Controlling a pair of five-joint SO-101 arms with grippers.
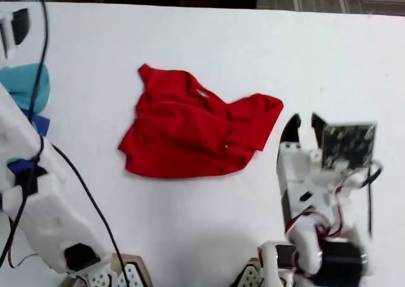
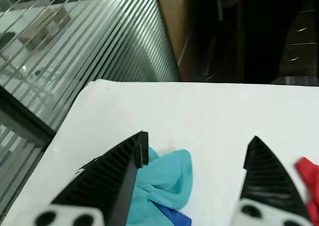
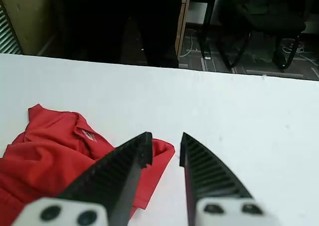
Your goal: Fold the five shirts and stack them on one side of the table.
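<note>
- Right gripper (image 3: 165,136) sits nearest the lens. Its black ribbed fingers are parted by a narrow gap with nothing between them. It hangs over the right half of the white table (image 1: 253,47).
- Crumpled red cloth shirt (image 1: 190,135) lies about mid-table, well clear of every edge. One sleeve lobe points toward the right edge and ends just beside the right gripper's tips, not touching.
- Collar with a small neck label (image 1: 202,92) is turned toward the far edge. The body is bunched and heavily creased.
- Left gripper (image 2: 199,139) has its fingers spread wide and empty, and hovers by the left edge of the table.
- Bunched teal cloth garment (image 2: 169,181) lies beneath it at the left edge. A darker blue fabric piece (image 2: 174,217) peeps out from under. Cannot tell whether either is folded.
- Handling, judged: the red shirt is light, limp and without stiffness. It will drape and drag, and its layers will slide over each other. Not fragile.
- Best hold, judged: pinch a single layer at the sleeve end or a shoulder seam, with the other gripper on the opposite shoulder or a hem corner. Pull it flat before any fold.
- Risk: catching several layers at once would keep it bunched.
</note>
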